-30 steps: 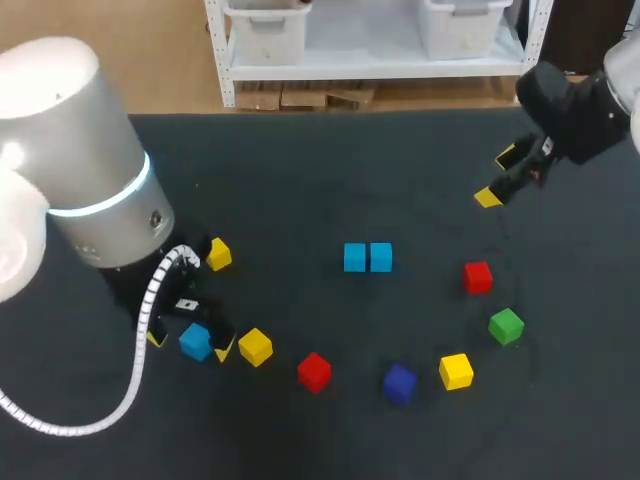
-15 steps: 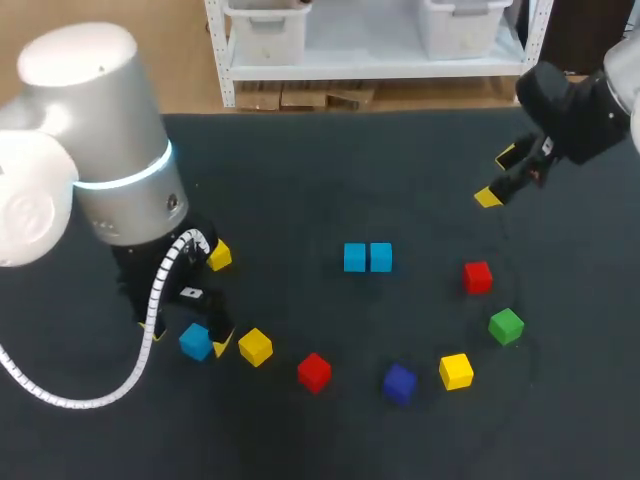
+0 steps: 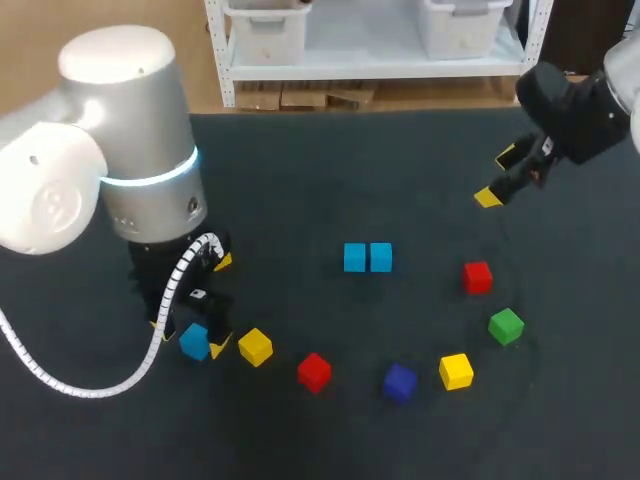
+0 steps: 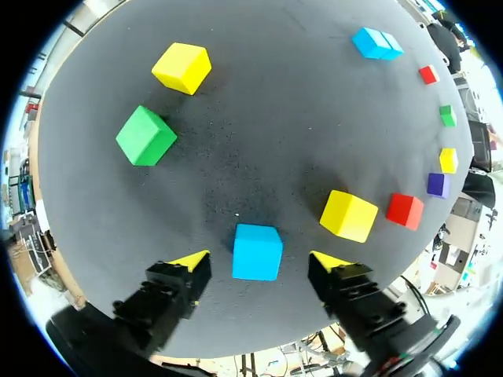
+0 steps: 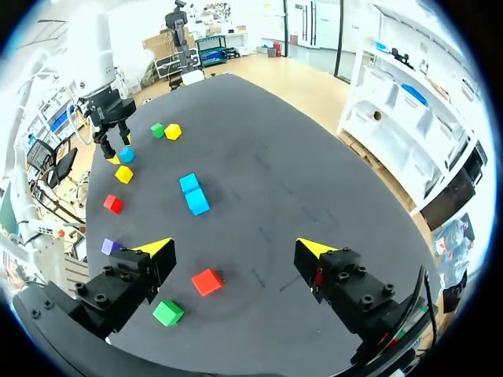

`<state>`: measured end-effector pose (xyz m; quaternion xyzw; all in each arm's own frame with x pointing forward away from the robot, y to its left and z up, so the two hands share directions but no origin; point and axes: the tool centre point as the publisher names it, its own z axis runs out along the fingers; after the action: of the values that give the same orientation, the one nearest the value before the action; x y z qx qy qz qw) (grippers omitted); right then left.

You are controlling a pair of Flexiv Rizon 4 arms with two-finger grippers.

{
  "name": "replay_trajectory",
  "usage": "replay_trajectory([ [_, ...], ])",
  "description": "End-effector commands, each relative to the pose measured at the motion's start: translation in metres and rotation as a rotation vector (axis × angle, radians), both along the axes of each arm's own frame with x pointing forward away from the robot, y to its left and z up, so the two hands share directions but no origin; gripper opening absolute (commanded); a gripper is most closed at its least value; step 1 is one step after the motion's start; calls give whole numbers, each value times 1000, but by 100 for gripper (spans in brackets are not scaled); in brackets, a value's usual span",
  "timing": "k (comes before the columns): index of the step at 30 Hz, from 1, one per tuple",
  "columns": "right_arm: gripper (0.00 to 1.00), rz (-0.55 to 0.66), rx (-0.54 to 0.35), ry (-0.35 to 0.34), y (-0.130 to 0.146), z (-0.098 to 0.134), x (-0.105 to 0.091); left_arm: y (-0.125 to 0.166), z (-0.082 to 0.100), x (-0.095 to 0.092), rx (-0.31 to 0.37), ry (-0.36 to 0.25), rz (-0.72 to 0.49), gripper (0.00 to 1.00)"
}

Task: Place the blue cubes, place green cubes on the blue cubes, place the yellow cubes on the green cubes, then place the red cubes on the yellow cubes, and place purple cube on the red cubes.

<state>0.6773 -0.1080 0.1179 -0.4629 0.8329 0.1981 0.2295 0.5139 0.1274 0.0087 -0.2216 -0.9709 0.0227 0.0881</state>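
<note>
— Locating the lone blue cube: where is it against the left jaws?
— Between them, on the desk at its near left. The left jaws stand wide, one on each side of it with a small gap either way. Neither touches it.
— What crowds it?
— A yellow cube lies just to its right, then a red cube. Farther off, ahead of the jaws, lie a green cube and another yellow cube.
— And open room?
— At the desk's middle sit two blue cubes, touching side by side, with bare surface around them. The right jaws, wide with nothing between them, hang over the far right, well apart from the cubes.
</note>
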Motion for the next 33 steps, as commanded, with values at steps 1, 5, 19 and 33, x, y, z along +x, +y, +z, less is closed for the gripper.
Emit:
replay_trajectory([
  [1,100,1,2,0,0,0,0,-5,-2,5,22,16,7,55],
  [5,100,1,2,0,0,0,0,-6,-4,5,36,26,7,47],
  [19,100,1,2,0,0,0,0,-24,35,17,75,-60,-159,0],
  [33,100,1,2,0,0,0,0,-66,80,86,6,-168,-806,0],
])
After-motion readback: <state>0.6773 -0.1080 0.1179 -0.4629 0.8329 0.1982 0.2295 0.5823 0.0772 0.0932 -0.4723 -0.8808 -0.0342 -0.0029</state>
